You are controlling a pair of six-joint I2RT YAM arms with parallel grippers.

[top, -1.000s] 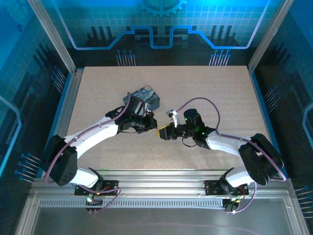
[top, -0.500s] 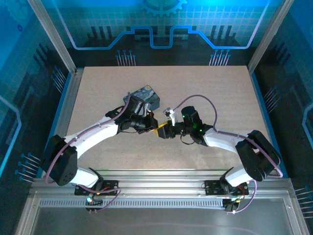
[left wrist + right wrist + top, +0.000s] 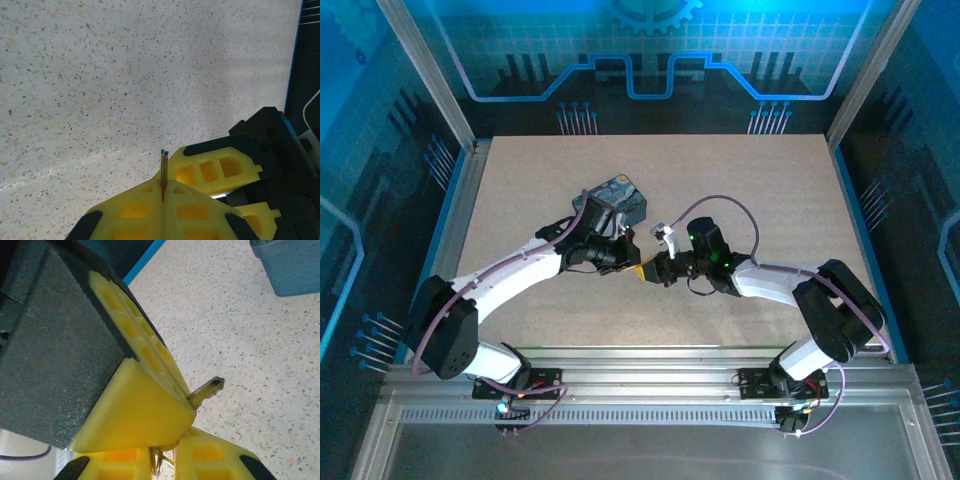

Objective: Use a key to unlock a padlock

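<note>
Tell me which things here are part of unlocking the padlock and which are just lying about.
In the job: key, pinched in the left hand; the key's ring, thin metal loops showing between the fingers of the right hand.
Lying about: blue painted tin, on the table beyond the hands.

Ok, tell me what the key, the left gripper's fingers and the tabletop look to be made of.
Key: metal, likely; thin grey blade with a dull sheen.
Left gripper, its fingers: moulded yellow plastic, matte, with ribbed pockets.
Tabletop: pale speckled surface, faintly glossy; stone-look laminate or composite, unclear which.
</note>
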